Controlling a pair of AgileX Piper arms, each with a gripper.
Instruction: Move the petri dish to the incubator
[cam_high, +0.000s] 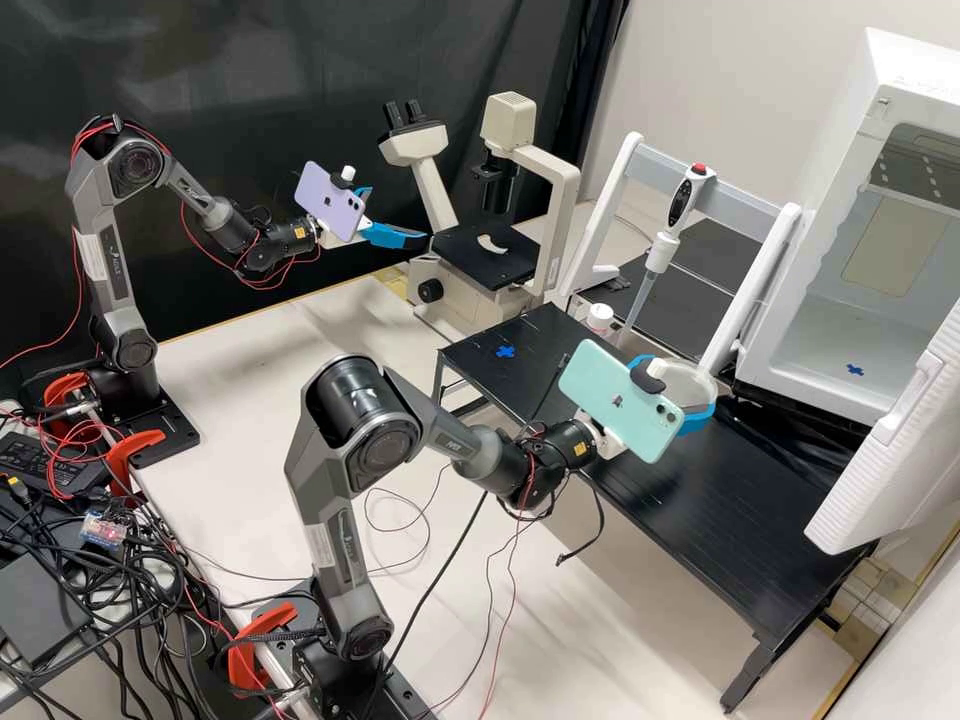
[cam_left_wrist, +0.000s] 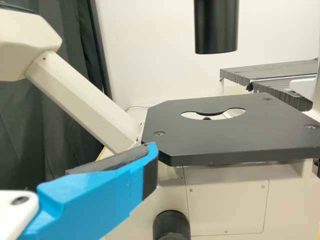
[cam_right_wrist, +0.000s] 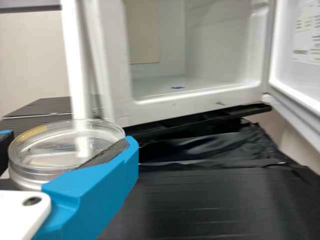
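At three o'clock in the high view, the right end effector (cam_high: 692, 388) grips the petri dish (cam_high: 686, 377) above the black table (cam_high: 700, 510); the incubator (cam_high: 800, 345) stands open near two. At eleven, the left end effector (cam_high: 397, 216) gapes before a dark curtain (cam_high: 290, 70). Pale wall (cam_high: 710, 60) at one.
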